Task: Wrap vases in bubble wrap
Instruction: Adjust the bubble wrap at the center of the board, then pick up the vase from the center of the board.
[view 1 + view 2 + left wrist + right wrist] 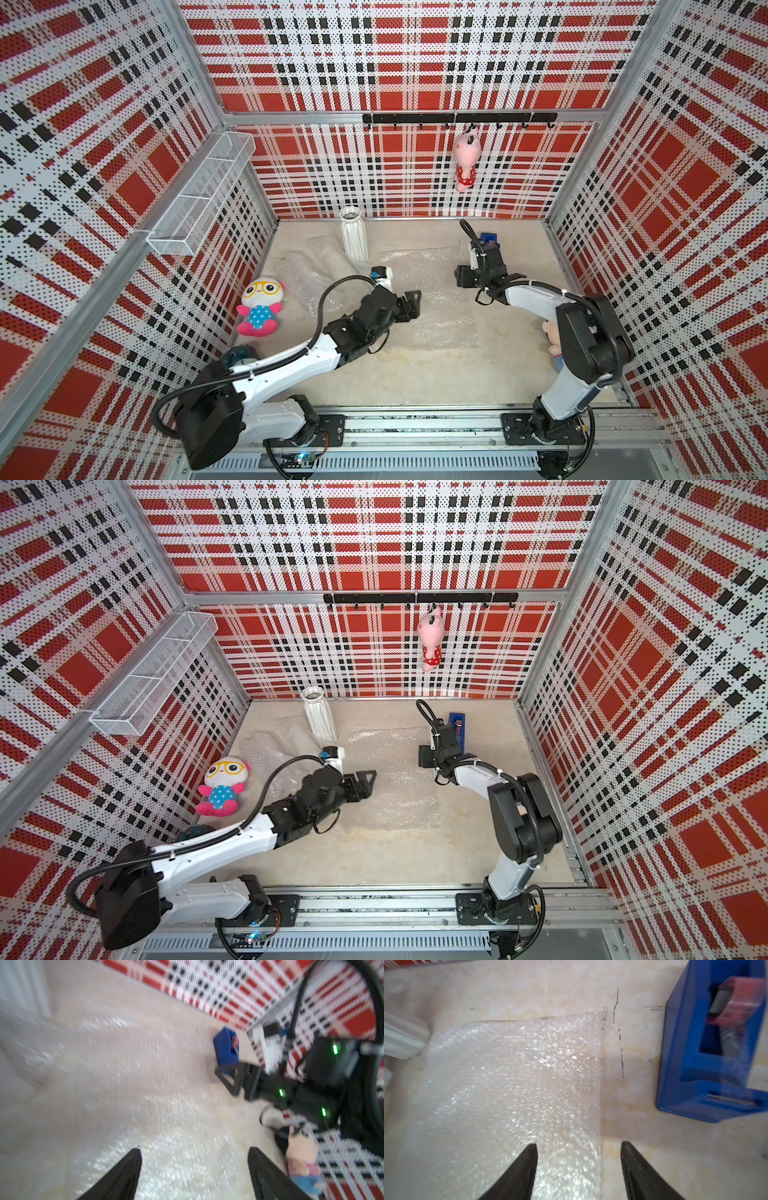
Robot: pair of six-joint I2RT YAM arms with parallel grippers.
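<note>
both left gripper (194, 1150) and right gripper (579, 1145) gape empty above bubble wrap (508, 1074).

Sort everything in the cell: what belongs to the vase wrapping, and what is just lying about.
Job: white ribbed vase, flat bubble wrap sheet, crumpled bubble wrap.
Lying about: blue tape dispenser, glasses plush, hanging pink plush, wire basket.
</note>
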